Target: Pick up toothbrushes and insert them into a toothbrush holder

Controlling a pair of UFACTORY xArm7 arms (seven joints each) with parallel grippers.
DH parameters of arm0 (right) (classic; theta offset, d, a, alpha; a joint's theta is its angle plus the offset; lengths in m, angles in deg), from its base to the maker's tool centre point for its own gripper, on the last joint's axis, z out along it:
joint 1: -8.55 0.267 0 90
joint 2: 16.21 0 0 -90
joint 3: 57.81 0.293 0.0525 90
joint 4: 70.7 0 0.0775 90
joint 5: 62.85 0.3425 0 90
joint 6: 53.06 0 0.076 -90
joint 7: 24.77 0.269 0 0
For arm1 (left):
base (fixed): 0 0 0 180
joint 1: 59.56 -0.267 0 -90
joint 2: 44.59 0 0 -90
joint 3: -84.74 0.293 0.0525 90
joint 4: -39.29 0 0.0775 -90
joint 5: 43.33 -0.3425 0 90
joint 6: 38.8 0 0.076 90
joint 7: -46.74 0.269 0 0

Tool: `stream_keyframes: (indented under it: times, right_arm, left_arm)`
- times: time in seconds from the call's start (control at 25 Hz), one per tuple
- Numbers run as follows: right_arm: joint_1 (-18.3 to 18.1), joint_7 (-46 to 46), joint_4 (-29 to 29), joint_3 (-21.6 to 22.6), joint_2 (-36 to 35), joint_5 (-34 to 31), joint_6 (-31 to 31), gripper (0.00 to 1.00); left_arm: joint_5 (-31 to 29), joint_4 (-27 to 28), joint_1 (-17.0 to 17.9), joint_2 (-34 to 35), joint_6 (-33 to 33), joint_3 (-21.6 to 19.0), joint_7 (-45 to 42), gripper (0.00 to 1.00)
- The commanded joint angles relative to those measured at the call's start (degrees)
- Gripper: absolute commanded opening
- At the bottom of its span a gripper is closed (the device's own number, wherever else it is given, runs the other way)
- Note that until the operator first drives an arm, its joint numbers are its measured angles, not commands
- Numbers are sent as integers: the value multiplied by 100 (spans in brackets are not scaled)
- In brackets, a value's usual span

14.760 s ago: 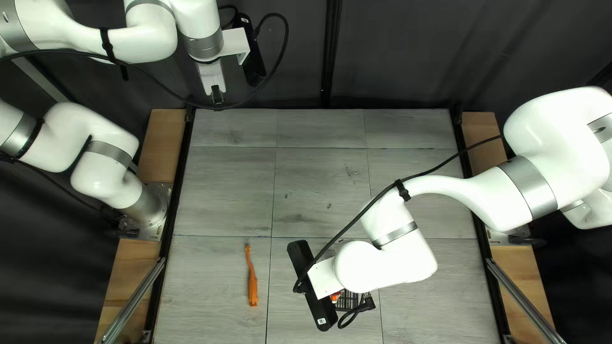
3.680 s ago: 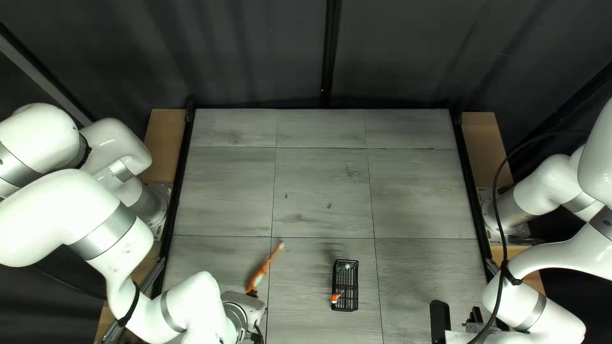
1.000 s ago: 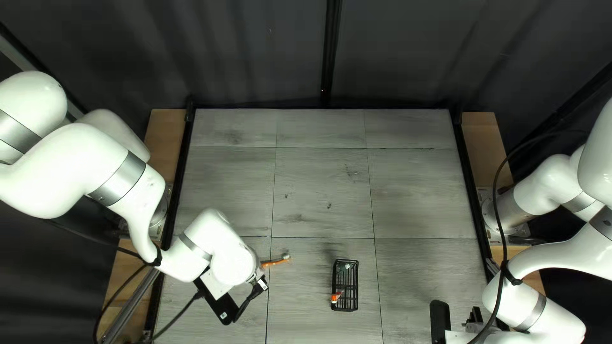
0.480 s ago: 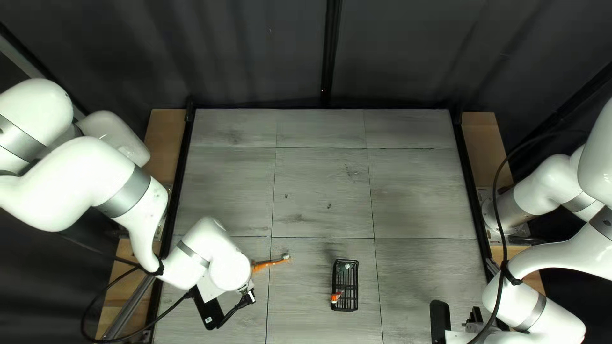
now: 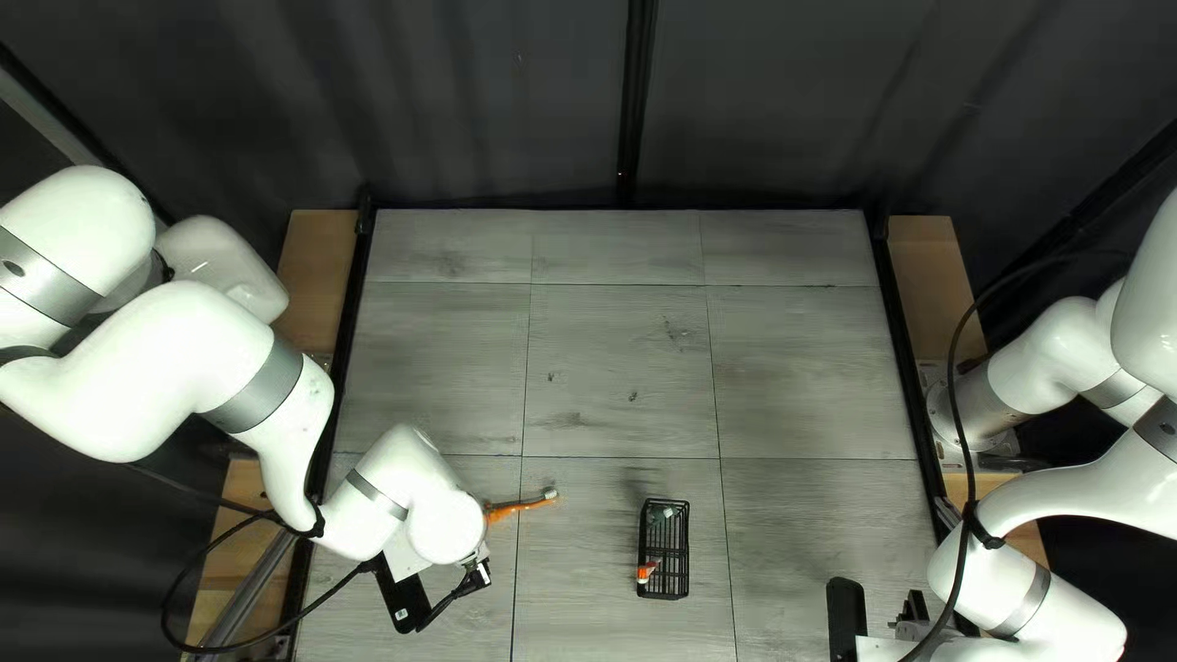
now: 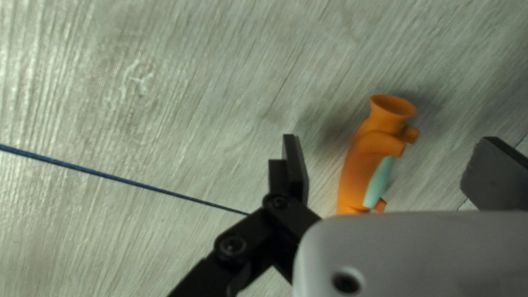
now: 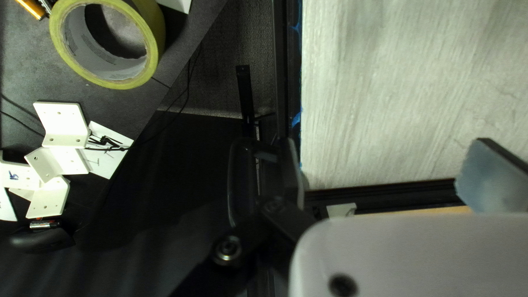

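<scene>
While L claw [image 5: 476, 562] gapes over curvy orange t-brush [image 6: 357, 170], R claw [image 5: 915, 603] agape, blk-grid holder [image 5: 666, 558]

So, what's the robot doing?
It looks like it's getting ready to pick up a toothbrush. The left gripper is open, with the orange toothbrush lying between its fingers, not yet pinched. The black basket, probably the toothbrush holder, stands on the table with something orange and white in it. The right gripper is open and empty, over by the table's edge.
</scene>
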Motion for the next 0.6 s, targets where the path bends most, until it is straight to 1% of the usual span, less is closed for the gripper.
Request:
stream_keyframes:
  times: [0.04, 0.12, 0.32, 0.44, 0.6]
  right_arm:
    - [0, 0, 0, 0, 0, 0, 0, 100]
    - [0, 0, 0, 0, 0, 0, 0, 100]
    - [0, 0, 0, 0, 0, 0, 0, 100]
    - [0, 0, 0, 0, 0, 0, 0, 100]
    - [0, 0, 0, 0, 0, 0, 0, 100]
  left_arm:
    - [35, -92, -47, -11, 200, 17, 111, 10]
    - [48, -112, -59, 0, 240, 19, 154, 2]
    - [62, -117, -46, 32, 339, 2, 161, 1]
    - [-65, -4, 24, 209, 97, -15, -103, 0]
    - [-445, 233, 104, 556, -464, -65, -746, 0]
